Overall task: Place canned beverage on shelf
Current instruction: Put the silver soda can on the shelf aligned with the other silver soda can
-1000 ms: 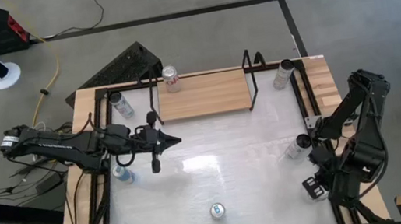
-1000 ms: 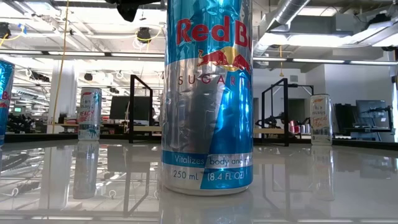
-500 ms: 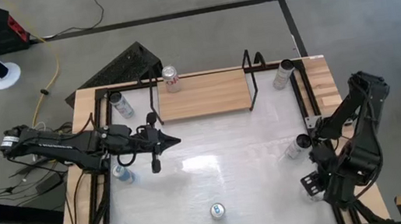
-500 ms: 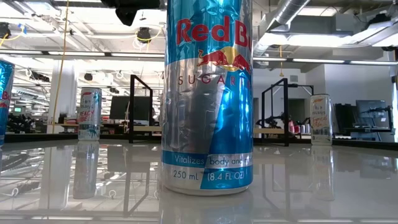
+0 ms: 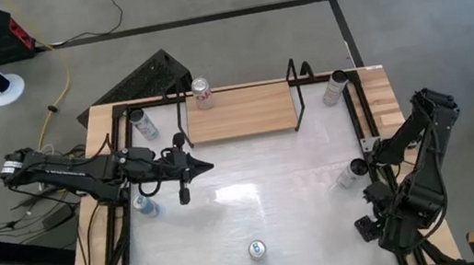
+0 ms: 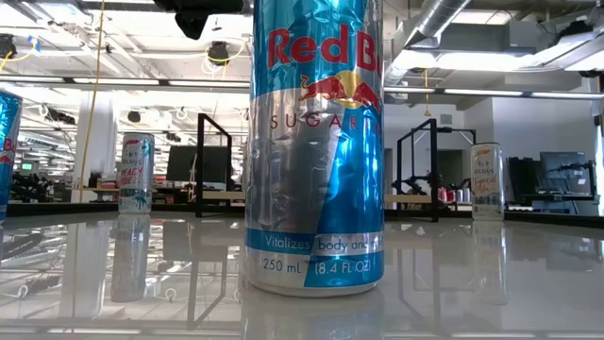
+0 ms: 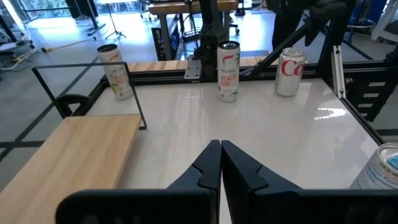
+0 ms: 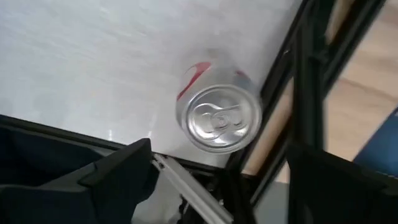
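The white worktop (image 5: pixel 256 204) sits on a grey floor, with the wooden shelf (image 5: pixel 239 112) along its far edge. One can (image 5: pixel 202 92) stands on the shelf's left end; other cans are scattered over the worktop, one (image 5: pixel 256 250) near the front edge filling the low view. At the left, the left hand (image 5: pixel 205 166) hovers above the worktop in front of the shelf, its fingers pressed together, just as a second ago. At the right, the right hand (image 5: pixel 369 228) has come down a little near the front corner, its fingers now spread wide, above a red-and-silver can (image 8: pixel 218 118) standing beside the black rail.
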Robot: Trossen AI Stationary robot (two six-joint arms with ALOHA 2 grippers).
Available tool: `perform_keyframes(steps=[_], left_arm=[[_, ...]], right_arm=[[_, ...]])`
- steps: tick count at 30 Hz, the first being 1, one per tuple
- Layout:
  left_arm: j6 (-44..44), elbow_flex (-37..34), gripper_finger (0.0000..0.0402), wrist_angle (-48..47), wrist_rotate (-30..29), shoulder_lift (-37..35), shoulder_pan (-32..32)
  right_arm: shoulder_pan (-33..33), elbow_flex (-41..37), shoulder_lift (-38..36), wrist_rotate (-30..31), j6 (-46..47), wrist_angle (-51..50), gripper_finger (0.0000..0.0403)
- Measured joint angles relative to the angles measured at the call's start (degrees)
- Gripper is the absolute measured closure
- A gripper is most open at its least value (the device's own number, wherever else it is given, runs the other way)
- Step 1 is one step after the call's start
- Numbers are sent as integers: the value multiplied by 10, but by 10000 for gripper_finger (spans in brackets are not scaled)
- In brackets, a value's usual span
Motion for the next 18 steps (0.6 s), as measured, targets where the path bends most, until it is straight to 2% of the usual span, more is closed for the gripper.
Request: perform_keyframes(steps=[18], left_arm=[[11, 0, 401, -4, 8, 0, 0]], right_arm=[[-3, -141, 0, -15, -17, 139, 6]])
